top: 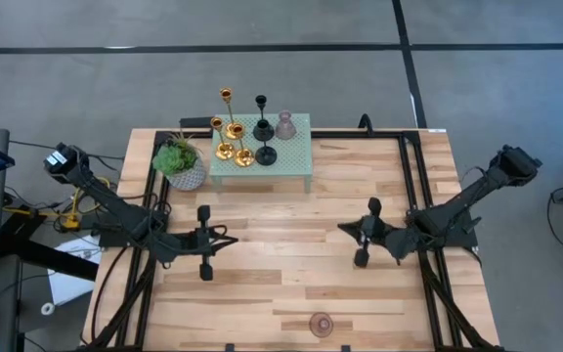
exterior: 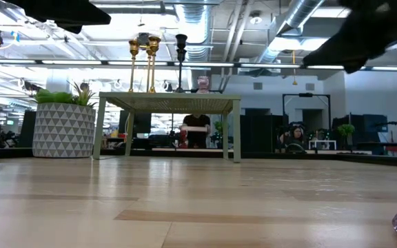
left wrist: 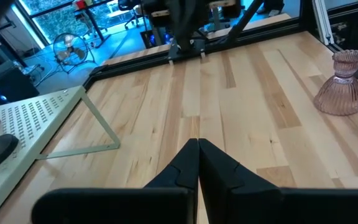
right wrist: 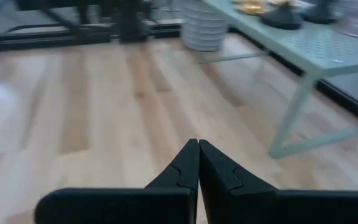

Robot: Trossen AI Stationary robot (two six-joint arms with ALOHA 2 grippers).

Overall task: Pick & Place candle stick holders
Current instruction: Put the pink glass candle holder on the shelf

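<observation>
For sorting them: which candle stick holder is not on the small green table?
The pink holder standing alone on the wooden tabletop near its front edge; the other holders stand on the green table.

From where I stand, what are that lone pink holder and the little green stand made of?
The pink holder looks like ribbed, see-through glass, or possibly plastic: light passes through its fluted sides. The green stand looks like painted sheet metal, matte, punched all over with small holes.
</observation>
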